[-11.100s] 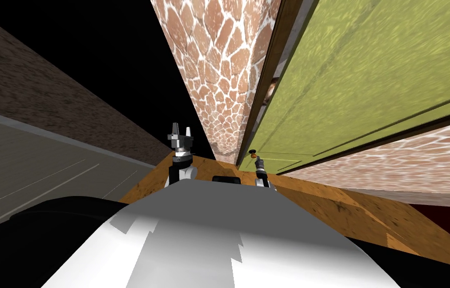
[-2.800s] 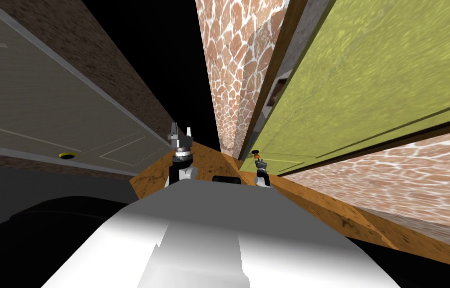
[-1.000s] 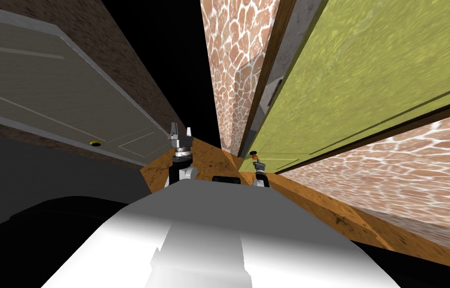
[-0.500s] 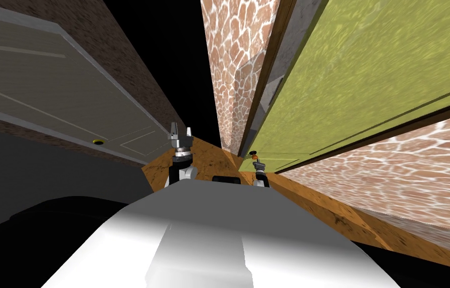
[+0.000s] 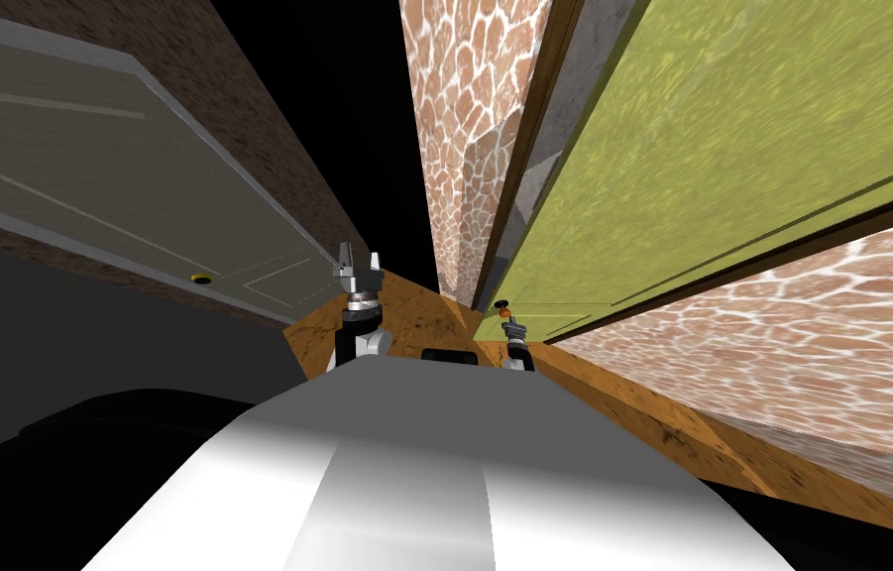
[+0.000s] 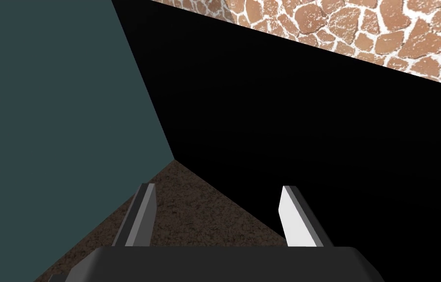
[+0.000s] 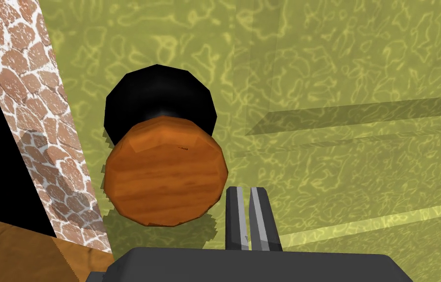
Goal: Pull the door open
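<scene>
The olive-green door (image 5: 692, 149) stands slightly ajar, with its grey edge showing against the dark frame. Its round orange-brown knob (image 7: 165, 171) sits on a black base (image 7: 160, 98); in the head view the knob (image 5: 504, 310) is small, just beyond my right gripper (image 5: 511, 332). In the right wrist view the right gripper (image 7: 249, 215) is shut with nothing between its fingers, and they lie right beside the knob's rim, not around it. My left gripper (image 5: 359, 264) is held up and apart from the door, and its fingers (image 6: 141, 215) stand open and empty.
A stone-patterned wall (image 5: 454, 119) flanks the door on both sides. On the left is a grey panelled door (image 5: 87, 188) with a yellow knob (image 5: 201, 279). The floor (image 5: 632, 397) is brown wood. A black area lies between the walls.
Over the past eleven seconds the grey door at the left has shifted up in my view, and the green door's gap has widened. In the last second there has been only a slight further shift.
</scene>
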Motion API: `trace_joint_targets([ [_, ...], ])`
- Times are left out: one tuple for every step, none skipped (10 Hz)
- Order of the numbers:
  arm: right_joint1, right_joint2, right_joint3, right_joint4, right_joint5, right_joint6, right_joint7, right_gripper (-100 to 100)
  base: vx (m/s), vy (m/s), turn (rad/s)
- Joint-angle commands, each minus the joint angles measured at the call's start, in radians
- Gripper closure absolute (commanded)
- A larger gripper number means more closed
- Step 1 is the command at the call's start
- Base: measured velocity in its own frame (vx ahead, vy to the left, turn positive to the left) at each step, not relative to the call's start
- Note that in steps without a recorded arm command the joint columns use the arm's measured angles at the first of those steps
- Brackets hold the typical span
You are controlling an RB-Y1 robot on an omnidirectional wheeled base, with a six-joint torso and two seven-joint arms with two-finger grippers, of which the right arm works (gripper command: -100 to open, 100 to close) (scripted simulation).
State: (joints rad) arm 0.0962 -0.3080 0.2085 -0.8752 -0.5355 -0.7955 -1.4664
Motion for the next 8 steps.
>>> trace_joint_targets([
  [-0.012, -0.007, -0.009, -0.008, -0.010, 0.032, -0.006, -100, 0.011, 0.009, -0.051],
  [-0.020, -0.012, -0.014, -0.013, -0.017, 0.053, -0.010, -100, 0.039, 0.064, -0.025],
  [-0.029, -0.017, -0.021, -0.020, -0.025, 0.077, -0.014, -100, 0.072, 0.101, 0.006],
  [-0.005, -0.020, -0.031, -0.018, -0.027, 0.074, -0.003, -100, 0.041, 0.024, -0.039],
  [-0.005, -0.020, -0.031, -0.018, -0.027, 0.074, -0.003, 100, 0.000, -0.023, 0.013],
  [-0.005, -0.020, -0.031, -0.018, -0.027, 0.074, -0.003, 100, -0.013, -0.011, 0.017],
  [-0.005, -0.020, -0.031, -0.018, -0.027, 0.074, -0.003, 100, -0.011, -0.008, -0.009],
  [-0.005, -0.020, -0.031, -0.018, -0.027, 0.074, -0.003, 100, -0.007, -0.005, 0.002],
])
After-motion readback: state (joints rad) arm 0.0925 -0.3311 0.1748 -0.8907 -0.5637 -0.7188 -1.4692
